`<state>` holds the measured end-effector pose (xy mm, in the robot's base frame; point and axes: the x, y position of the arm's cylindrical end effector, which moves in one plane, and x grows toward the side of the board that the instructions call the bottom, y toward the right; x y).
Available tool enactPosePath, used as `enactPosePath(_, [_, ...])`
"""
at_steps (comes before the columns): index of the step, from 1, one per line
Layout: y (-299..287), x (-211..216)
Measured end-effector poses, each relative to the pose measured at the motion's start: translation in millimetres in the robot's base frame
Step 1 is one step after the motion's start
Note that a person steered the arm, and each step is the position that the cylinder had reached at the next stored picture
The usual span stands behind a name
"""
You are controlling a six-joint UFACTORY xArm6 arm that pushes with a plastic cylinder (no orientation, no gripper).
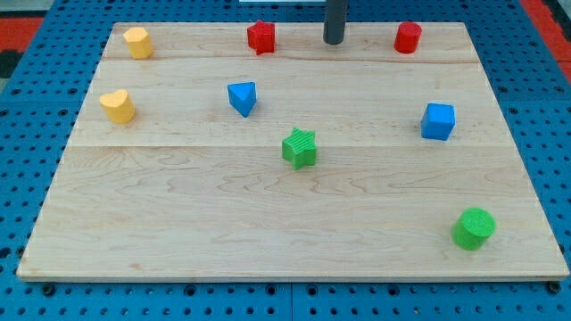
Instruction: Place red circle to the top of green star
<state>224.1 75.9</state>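
— Where's the red circle from my tip?
— Off to the view's right of my tip, well apart, same far row of the counter; red star on the other side of my tip

— And the green star?
— Below my tip, a little to the view's left; red circle up and to the right of it

— So which way to push?
— Probably leftward and down — needs getting round to the circle's right side first

— Hand state?
— No hand here, only a bare rod; touching no block, nothing held
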Motion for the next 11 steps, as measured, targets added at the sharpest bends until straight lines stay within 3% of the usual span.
enactPosePath(6, [44,-6])
enactPosePath(8, [70,-32])
enactPosePath(10, [116,-33])
enactPosePath(11, [107,-9])
